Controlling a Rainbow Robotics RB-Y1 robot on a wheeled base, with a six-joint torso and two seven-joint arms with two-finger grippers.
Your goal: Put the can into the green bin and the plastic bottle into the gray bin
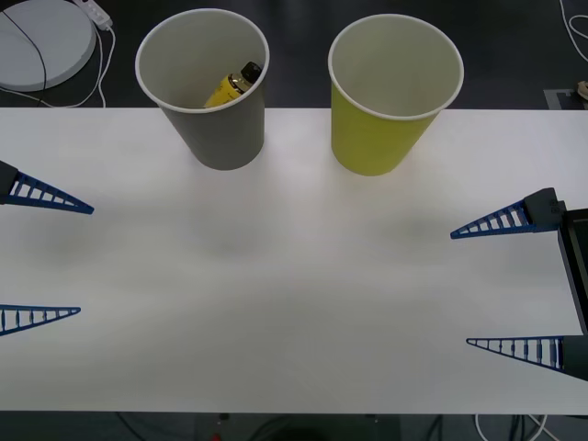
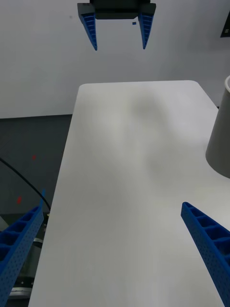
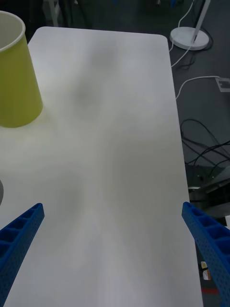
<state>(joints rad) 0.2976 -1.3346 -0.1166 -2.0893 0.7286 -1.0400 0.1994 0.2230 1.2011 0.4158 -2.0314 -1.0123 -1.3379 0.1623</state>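
At bench (image 1: 294,303) far edge, plastic bottle (image 1: 234,85) inside gray bin (image 1: 207,87), green bin (image 1: 390,92) beside it, left pincer (image 1: 41,257) and right pincer (image 1: 505,285) both wide open, holding nothing, at side edges

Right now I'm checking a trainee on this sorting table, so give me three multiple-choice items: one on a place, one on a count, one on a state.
1. Where is the plastic bottle?
A. On the table
B. Inside the gray bin
C. Inside the green bin

2. How many large cups stand on the table?
A. One
B. Two
C. Three

3. How are the left gripper and right gripper?
A. Both open, holding nothing
B. Both shut
C. Right shut on the bottle

Answers:
1 B: its black cap and yellow body show inside the gray rim.
2 B: one gray, one yellow-green.
3 A: each pair of blue fingers is spread wide over bare table.
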